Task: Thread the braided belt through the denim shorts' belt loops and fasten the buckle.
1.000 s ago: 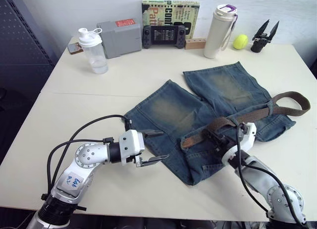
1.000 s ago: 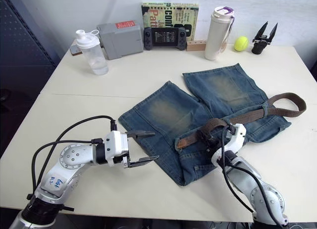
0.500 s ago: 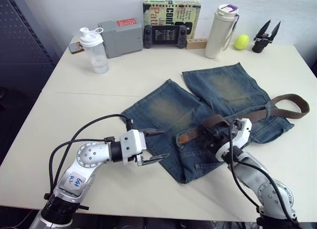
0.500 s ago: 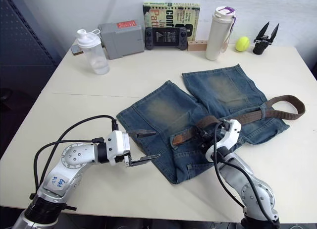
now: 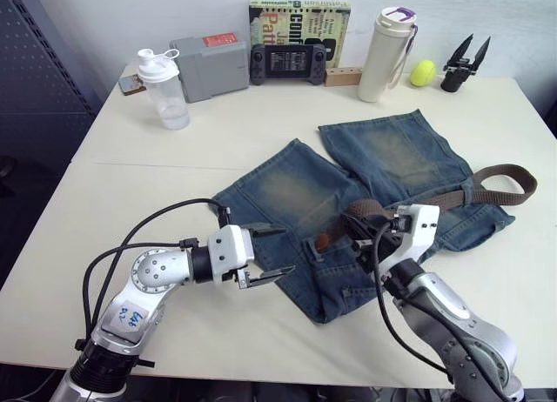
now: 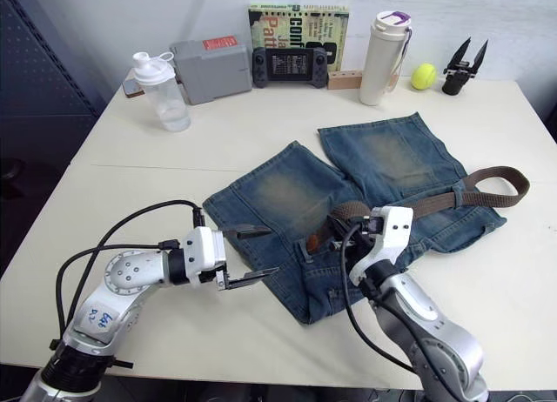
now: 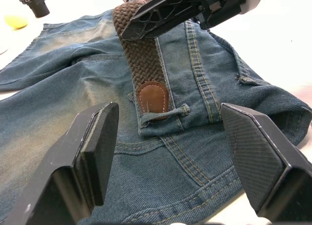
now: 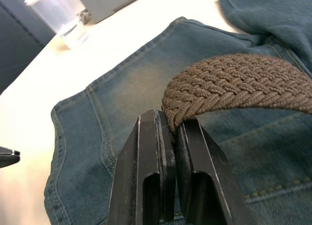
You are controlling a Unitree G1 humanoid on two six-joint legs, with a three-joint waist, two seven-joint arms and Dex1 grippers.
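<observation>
We see the denim shorts (image 5: 365,202) spread flat on the cream table (image 5: 130,193), waistband toward 5 o'clock and both legs fanning toward 12 o'clock. The braided belt (image 5: 487,180) runs along the waistband: it curls into a loop at the 3 o'clock edge of the shorts, then stretches toward 9 o'clock and humps up off the denim where our right gripper (image 8: 171,137) pinches it, the 2 black fingers (image 8: 146,166) squeezed together on the strap. In the left wrist view the belt's tapered leather tip (image 7: 152,97) lies against 1 of the belt loops (image 7: 163,115); whether it has entered the loop, we cannot tell. Our left gripper (image 5: 268,254) hangs just off the 9 o'clock edge of the shorts, its fingers (image 7: 92,147) spread wide and holding nothing. Along the 12 o'clock edge of the table stand a shaker bottle (image 5: 163,89), a grey box (image 5: 211,65), a handheld console (image 5: 288,63), a white flask (image 5: 384,56) and a yellow ball (image 5: 422,72).
</observation>
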